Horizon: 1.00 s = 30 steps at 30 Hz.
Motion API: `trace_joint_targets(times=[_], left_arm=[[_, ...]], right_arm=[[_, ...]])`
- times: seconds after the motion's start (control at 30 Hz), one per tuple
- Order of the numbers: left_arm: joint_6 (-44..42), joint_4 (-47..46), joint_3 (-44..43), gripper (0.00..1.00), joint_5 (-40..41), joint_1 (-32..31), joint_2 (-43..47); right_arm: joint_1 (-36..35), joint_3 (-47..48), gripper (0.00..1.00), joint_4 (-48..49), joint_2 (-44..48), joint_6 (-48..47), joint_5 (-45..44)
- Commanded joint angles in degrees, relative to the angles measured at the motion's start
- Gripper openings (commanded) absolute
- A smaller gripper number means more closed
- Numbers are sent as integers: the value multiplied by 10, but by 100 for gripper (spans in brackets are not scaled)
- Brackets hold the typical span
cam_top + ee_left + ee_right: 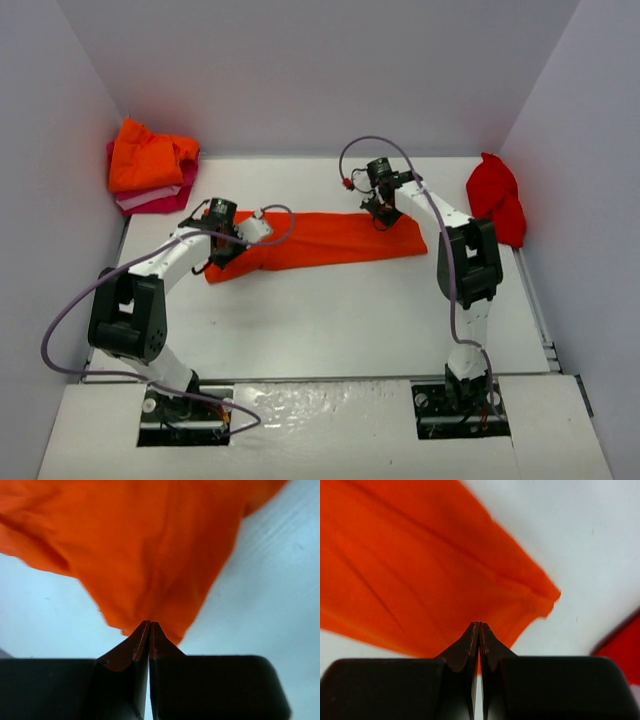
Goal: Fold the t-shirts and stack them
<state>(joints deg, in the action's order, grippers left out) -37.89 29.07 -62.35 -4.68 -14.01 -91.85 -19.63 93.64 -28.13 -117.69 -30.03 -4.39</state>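
Note:
An orange t-shirt [320, 240] lies as a long folded strip across the middle of the table. My left gripper [228, 248] is shut on its left end; in the left wrist view the orange cloth [150, 545] hangs from the closed tips of that gripper [149, 625]. My right gripper [383, 212] is shut on the shirt's upper right edge; in the right wrist view the orange cloth [420, 570] is pinched between the tips of that gripper [479, 626]. A stack of folded shirts [150, 165], orange on top of pink, sits at the far left.
A crumpled red t-shirt [497, 198] lies at the far right against the wall, and its edge shows in the right wrist view [620, 650]. White walls enclose the table [330, 320] on three sides. Cables loop from both arms.

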Motion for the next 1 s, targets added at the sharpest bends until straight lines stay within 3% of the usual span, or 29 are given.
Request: trace_joint_targets(times=[0.0,0.13,0.33,0.6,0.73,0.97], left_arm=[[-20,32,-10,0,-70,5,6],[-27,58,-28,0,-96,5,-36],[-63,85,-55,0,-73,20,-121],[-89,88,-99,0,-76,126,-196],[-94,91,-115,0,-80,164,-211],[-106,91,-95,0,-85,167,-171]], right_arm=[[-2,88,0,-40,-48,-12,2],[-3,110,0,-55,-85,-16,0],[4,66,0,-56,-100,-38,-38],[59,47,0,-60,-147,-66,-106],[77,58,0,-59,-172,-70,-101],[71,73,0,-58,-162,-60,-85]])
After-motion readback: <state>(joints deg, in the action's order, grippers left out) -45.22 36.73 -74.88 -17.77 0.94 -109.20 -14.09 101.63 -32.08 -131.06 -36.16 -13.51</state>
